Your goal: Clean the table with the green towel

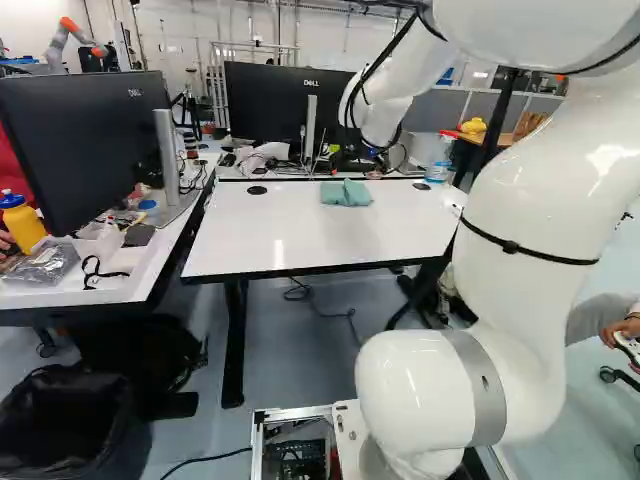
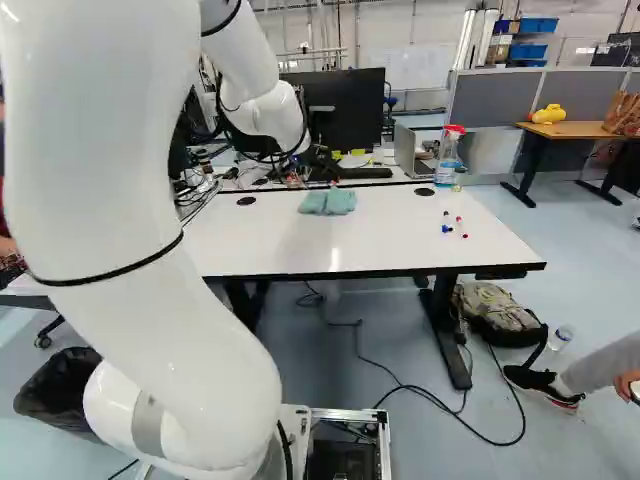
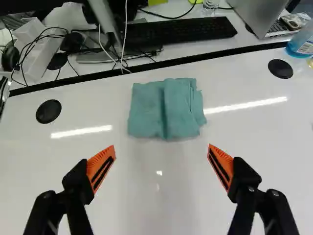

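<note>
My claw (image 3: 162, 169) is spread wide and empty, with the green towel (image 3: 167, 108) lying folded near the table's (image 3: 161, 196) far edge. I expect light, limp cloth that won't mind a squeeze, so I'd pinch across its middle fold.

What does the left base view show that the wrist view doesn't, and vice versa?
Left base view only: yellow bottle with a blue cap, black bin, a black table leg, the arm's white links.

Wrist view only: the orange pads of the end effector, standing apart, nothing gripped.

Both: green towel on the white table, two round black discs in the tabletop, clear bottle with blue liquid.
</note>
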Controlling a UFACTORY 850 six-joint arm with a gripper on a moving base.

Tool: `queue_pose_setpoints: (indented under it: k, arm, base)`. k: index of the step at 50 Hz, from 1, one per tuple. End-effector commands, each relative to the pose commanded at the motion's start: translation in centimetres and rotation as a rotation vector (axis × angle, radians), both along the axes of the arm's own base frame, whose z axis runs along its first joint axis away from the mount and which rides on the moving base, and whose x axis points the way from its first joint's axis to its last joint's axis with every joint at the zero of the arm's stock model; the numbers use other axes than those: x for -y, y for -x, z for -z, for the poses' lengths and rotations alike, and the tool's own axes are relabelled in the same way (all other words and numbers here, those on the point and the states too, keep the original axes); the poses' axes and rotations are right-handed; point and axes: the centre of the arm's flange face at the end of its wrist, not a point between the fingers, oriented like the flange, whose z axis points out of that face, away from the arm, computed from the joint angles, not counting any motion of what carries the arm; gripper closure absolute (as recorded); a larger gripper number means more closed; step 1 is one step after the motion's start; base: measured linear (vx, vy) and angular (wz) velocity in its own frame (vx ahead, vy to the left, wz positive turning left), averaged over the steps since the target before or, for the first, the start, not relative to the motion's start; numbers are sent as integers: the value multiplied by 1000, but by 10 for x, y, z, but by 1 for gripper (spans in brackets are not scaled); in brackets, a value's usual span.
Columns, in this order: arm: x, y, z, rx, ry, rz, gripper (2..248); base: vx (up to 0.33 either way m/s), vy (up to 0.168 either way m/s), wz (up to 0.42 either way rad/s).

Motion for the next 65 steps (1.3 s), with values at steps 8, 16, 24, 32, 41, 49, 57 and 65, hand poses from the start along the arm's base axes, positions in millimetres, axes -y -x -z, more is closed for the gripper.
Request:
queue_pose_setpoints:
  k: [8, 16, 24, 32, 41, 49, 57, 65]
  arm:
    - [-6, 16, 0, -3, 0, -10, 3]
    - [-13, 33, 0, -4, 0, -21, 3]
    - [-20, 47, 0, -5, 0, -33, 3]
    - [-27, 59, 1, -5, 0, -47, 3]
    - [-34, 73, 1, -4, 0, -63, 3]
    - [-41, 85, 1, -3, 0, -79, 3]
    - [-48, 95, 2, -1, 0, -95, 3]
    - [-53, 101, 2, 0, 0, -107, 3]
  base:
    - [0, 0, 0]
    - [0, 0, 0]
    - [0, 0, 0]
    - [0, 0, 0]
    - [0, 0, 0]
    - [0, 0, 0]
    - [0, 0, 0]
    - [0, 0, 0]
